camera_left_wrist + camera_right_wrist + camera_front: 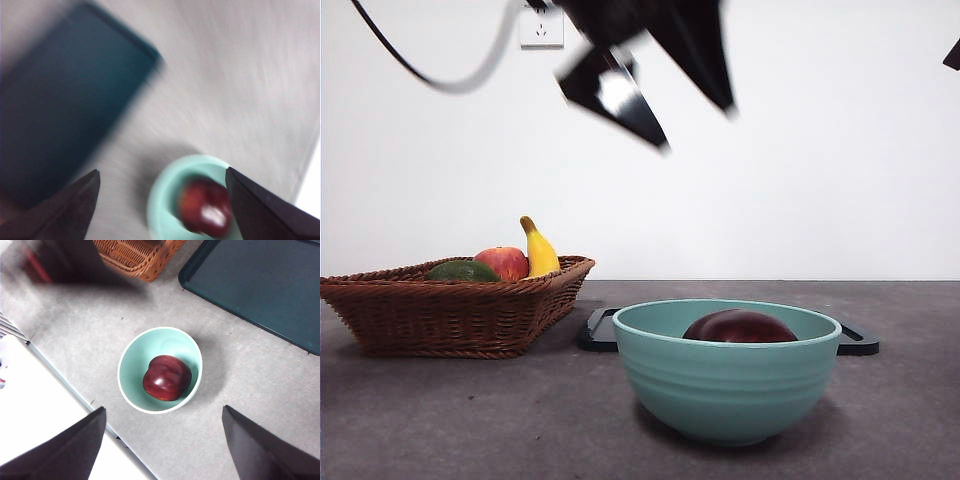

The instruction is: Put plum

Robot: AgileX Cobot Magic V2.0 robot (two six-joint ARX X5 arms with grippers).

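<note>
The plum already lies inside the mint bowl on the counter, toward 4 o'clock of the bowl's floor in the right wrist view. By that, the placing looks done, with only clearing the arms away left. The left gripper hangs high above the counter at about 11 o'clock from the bowl in the front view, blurred, its jaws spread and holding nothing. The right gripper hovers high off to the right of the bowl in the front view, its jaws spread wide and empty. The basket of fruit stands at 9 o'clock from the bowl, the dark tray behind it.
</note>
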